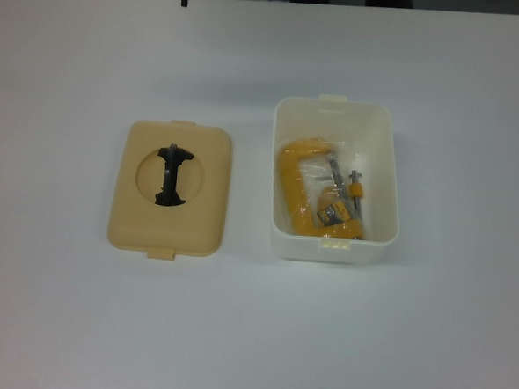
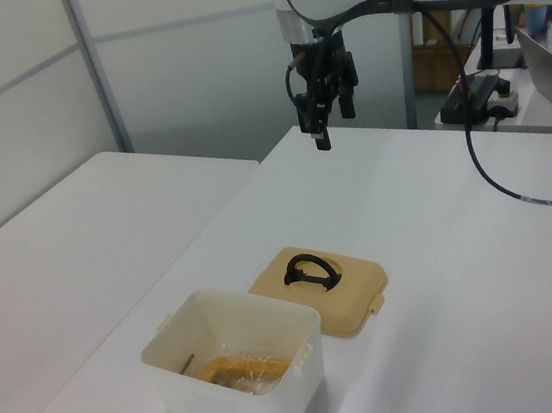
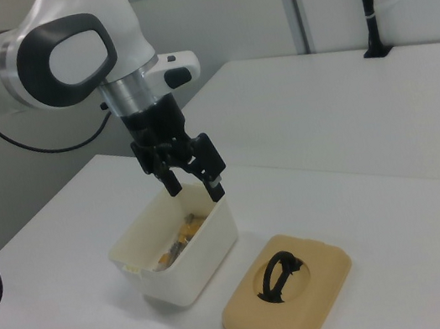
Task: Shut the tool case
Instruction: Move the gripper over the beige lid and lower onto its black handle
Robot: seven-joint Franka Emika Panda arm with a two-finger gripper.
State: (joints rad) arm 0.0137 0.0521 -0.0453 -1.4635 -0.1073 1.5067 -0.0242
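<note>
The tub [image 1: 335, 181] is seen open on the white surface [image 1: 251, 335], with the lid [image 1: 170, 187] lying flat just beside it, apart from it, handle [image 1: 171, 175] up in its round recess. In all three views is the tub's inside laid bare: a yellow clamp [image 1: 317, 191] is seen there. Part of the hand is caught at the edge of the top view. In the left view the hand [image 2: 330, 109] is shown raised, well beyond the lid; in the right view the hand [image 3: 193, 178] is seen with fingers parted, nothing gripped.
</note>
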